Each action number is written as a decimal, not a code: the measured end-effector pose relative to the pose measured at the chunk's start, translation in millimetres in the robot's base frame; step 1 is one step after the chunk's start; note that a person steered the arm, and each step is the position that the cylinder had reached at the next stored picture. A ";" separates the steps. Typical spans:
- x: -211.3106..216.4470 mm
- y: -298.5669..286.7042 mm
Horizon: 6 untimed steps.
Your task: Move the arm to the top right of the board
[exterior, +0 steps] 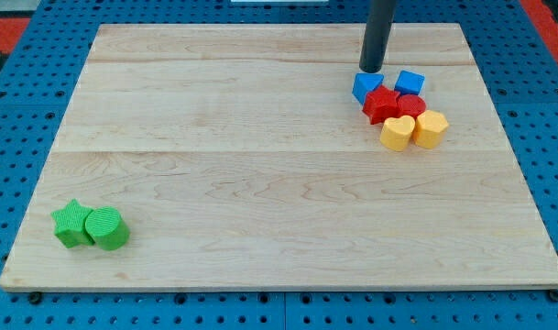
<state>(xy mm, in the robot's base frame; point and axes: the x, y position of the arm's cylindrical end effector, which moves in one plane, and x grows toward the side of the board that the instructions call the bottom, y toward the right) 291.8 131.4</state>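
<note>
My tip (371, 70) stands on the wooden board (260, 156) in its upper right part, just above a cluster of blocks. Right below the tip is a blue triangular block (366, 86), with a blue cube (409, 82) to its right. Beneath them sit a red star-like block (381, 104) and a red round block (411, 105). At the cluster's bottom are a yellow heart (397, 133) and a yellow block (431, 128). The tip is close to the blue triangular block's top edge; contact cannot be made out.
A green star (72, 224) and a green round block (106, 228) sit together at the board's lower left. A blue pegboard surface (22, 137) surrounds the board.
</note>
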 end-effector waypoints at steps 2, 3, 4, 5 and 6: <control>-17.8 67.4; -25.8 112.4; -25.8 113.9; -25.9 114.0; -27.9 127.0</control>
